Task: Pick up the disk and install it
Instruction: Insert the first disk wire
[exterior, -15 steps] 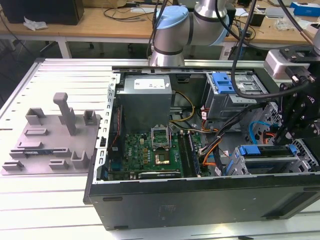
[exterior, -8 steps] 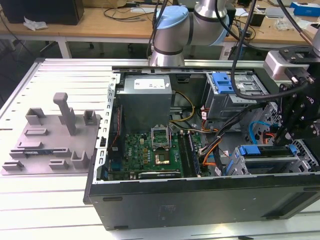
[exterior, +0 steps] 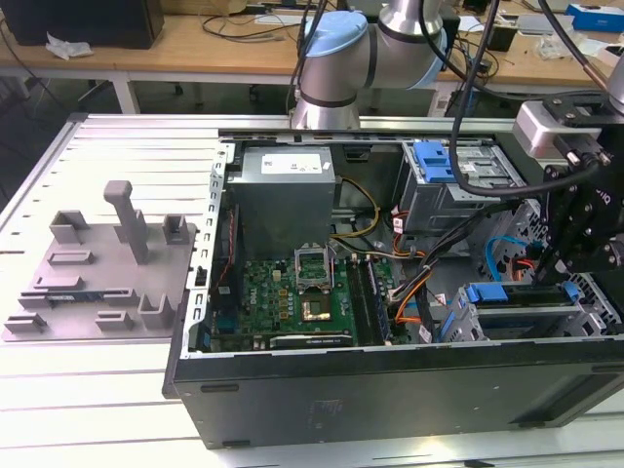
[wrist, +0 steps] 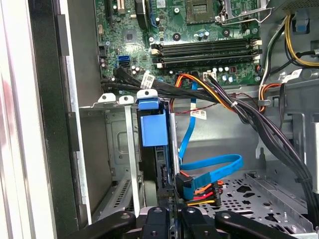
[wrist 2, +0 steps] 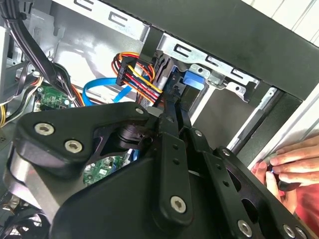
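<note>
The disk [wrist: 153,130] stands on edge in a slot of the metal drive cage [wrist: 115,149] inside the open computer case. Its light-blue bracket faces the camera. It shows too in the second wrist view [wrist 2: 194,79] and at the case's lower right corner in the exterior view [exterior: 490,293]. My black gripper [wrist: 174,213] [wrist 2: 174,107] reaches down onto the disk's edge beside the red, yellow and blue cable plugs. Its fingers are drawn close together with only a thin gap. I cannot tell whether they pinch the disk. In the exterior view the gripper [exterior: 564,275] hangs over the cage.
Black and orange cable bundles [wrist: 227,102] and a blue flat cable [wrist: 209,167] cross beside the cage. Motherboard [exterior: 292,292], grey power box [exterior: 283,195] and a blue latch [exterior: 434,161] lie further in. A hand [wrist 2: 294,164] rests outside the case wall. A grey fixture plate [exterior: 97,273] lies on the table.
</note>
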Robot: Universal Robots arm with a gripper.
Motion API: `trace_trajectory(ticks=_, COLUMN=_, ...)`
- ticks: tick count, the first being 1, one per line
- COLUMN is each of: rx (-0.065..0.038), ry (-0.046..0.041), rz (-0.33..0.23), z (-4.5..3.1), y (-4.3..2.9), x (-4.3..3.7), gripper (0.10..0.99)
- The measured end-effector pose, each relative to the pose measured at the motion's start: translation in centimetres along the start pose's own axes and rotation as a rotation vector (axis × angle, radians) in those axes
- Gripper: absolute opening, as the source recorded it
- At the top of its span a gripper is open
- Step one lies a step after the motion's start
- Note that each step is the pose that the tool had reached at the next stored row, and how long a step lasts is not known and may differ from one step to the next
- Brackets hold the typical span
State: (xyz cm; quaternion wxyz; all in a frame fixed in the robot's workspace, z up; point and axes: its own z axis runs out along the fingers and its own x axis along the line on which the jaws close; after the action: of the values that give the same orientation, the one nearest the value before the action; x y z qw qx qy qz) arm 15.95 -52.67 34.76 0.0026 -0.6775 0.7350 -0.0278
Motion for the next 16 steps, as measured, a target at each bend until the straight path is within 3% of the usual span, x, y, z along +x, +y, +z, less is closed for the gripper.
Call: trace_trajectory(ticks=16, rx=0.000, ry=0.0001, rz=0.000, z=0.37, y=0.00, x=-0.01, gripper=0.161)
